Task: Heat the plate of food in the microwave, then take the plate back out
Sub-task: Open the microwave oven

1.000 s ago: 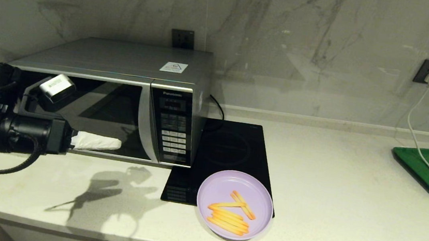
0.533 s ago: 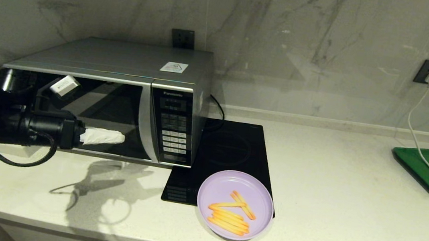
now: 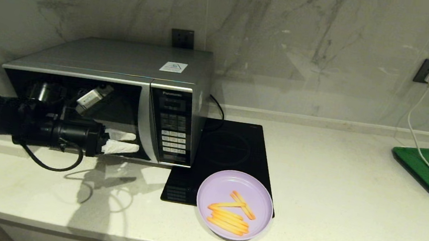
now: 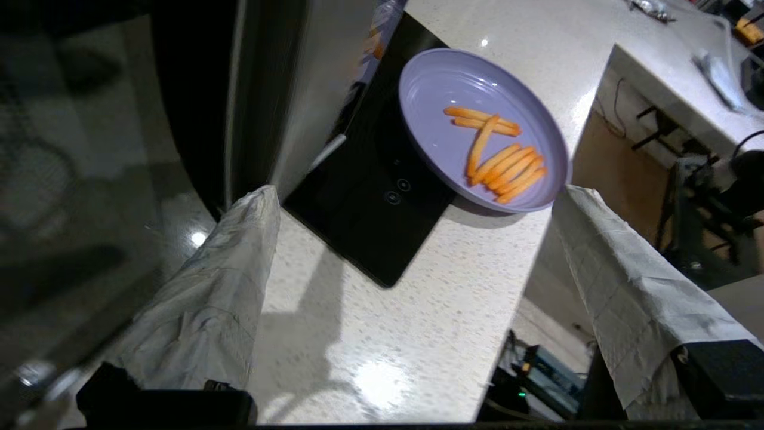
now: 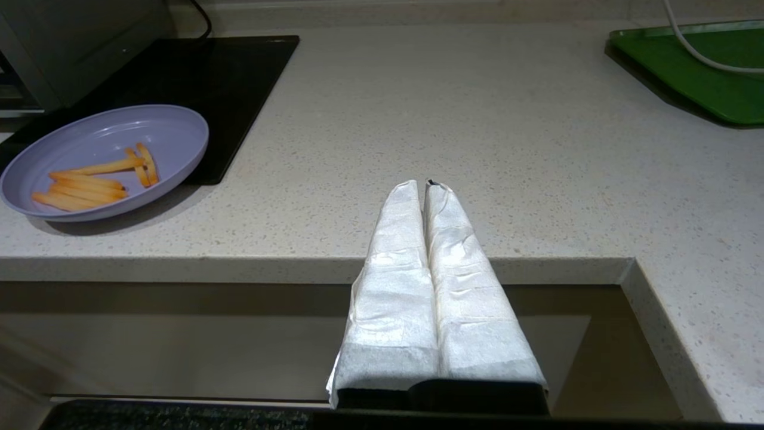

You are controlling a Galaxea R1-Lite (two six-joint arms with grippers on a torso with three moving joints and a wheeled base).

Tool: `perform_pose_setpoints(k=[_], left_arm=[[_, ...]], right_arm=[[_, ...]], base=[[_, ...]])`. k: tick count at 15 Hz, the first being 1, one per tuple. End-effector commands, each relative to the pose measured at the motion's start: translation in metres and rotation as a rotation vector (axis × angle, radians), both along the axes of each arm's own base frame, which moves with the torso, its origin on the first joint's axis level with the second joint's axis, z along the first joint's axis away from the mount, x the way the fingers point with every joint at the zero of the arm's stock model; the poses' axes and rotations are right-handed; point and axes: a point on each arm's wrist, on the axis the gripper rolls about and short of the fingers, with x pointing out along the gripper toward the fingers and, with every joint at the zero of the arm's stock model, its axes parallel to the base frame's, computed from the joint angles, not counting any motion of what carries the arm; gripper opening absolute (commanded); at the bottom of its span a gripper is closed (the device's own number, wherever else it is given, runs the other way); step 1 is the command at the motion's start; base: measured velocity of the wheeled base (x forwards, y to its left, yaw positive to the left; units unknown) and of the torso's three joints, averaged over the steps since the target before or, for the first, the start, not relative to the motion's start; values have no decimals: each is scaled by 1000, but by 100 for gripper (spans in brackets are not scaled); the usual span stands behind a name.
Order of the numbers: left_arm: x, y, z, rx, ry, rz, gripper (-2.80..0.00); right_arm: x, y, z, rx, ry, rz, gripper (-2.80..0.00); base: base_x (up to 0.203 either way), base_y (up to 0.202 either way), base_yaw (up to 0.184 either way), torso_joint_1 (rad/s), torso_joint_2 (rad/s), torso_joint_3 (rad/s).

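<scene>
The right gripper (image 5: 427, 188) waits off the counter's front edge, its wrapped fingers pressed together on nothing, out of the way. The plate of food (image 3: 234, 205) sits near that front edge, half on the black hob (image 3: 230, 154), ready to be lifted in. Further back, the left gripper (image 3: 125, 142) hangs at the microwave (image 3: 120, 97) door's lower part, fingers spread and empty (seemingly lining up to pull the closed door open).
</scene>
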Motion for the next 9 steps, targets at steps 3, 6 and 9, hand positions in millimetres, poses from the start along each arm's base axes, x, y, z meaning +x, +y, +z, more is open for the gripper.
perform_pose_setpoints(k=[3,6,9], left_arm=[[13,-6,-14,-13,8,-32,0],[21,-6,-11,-16,-14,-39,0],[31,-6,-11,-16,-30,-41,0]], right_arm=[[0,0,0,0,-1,0,-280],[0,0,0,0,-1,0,-280],[0,0,0,0,-1,0,-280]], base=[[0,0,0,0,0,0],[0,0,0,0,0,0],[0,0,0,0,0,0]])
